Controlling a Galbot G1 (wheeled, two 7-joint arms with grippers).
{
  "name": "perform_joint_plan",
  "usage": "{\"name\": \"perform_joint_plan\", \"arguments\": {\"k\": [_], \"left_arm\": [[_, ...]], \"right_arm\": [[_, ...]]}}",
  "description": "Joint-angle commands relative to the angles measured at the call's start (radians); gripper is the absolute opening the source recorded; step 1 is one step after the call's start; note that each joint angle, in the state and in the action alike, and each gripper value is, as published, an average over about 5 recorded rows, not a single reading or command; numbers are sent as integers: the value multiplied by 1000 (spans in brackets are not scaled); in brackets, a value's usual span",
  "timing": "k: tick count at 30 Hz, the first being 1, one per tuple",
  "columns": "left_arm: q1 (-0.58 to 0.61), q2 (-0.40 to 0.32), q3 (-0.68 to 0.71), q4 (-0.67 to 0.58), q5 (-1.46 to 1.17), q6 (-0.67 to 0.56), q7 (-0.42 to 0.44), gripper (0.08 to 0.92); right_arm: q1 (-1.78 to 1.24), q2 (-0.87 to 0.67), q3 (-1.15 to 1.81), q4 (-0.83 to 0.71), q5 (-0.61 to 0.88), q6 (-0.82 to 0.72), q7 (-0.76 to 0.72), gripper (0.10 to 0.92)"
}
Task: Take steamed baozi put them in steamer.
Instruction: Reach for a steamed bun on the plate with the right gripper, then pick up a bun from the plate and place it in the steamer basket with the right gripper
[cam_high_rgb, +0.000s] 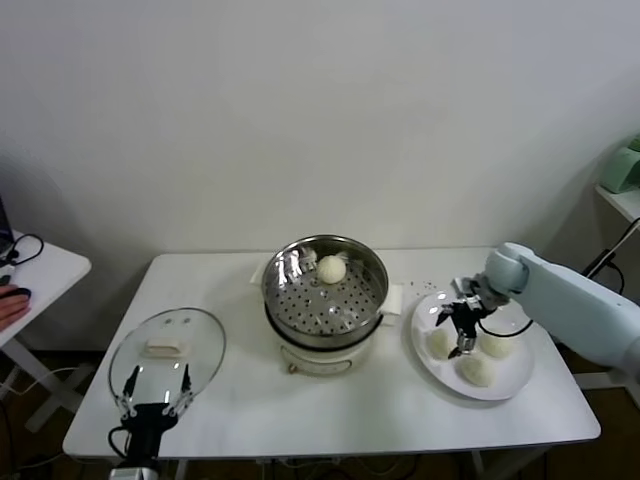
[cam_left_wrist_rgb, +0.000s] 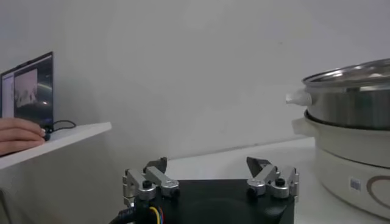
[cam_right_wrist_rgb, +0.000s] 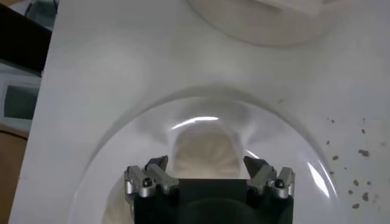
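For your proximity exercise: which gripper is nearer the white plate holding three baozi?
Right. The right gripper hangs open directly over the plate, above a baozi. The left gripper sits open across the table, by the glass lid.

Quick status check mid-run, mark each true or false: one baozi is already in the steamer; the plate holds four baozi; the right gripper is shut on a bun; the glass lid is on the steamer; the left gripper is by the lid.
1. One baozi lies in the steamer. True.
2. The plate holds four baozi. False: three buns are on it.
3. The right gripper is shut on a bun. False: its jaws stand open above a bun on the plate.
4. The glass lid is on the steamer. False: it lies on the table, to the steamer's left.
5. The left gripper is at the lid's near edge, open. True.
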Motion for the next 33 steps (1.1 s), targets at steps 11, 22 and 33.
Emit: {"name": "perform_joint_plan", "arguments": {"k": [11, 22, 33], "left_arm": [[-7, 0, 1, 4, 0, 3, 0, 823], [-9, -3, 4, 6, 2, 3, -1, 823], [-8, -4, 5, -1, 2, 6, -1, 823]], "right_arm": [[-25, 17, 21, -43, -35, 6, -9, 813], [-26, 18, 32, -46, -28, 7, -9, 729], [-2, -3, 29, -28, 23, -1, -4, 696]]}}
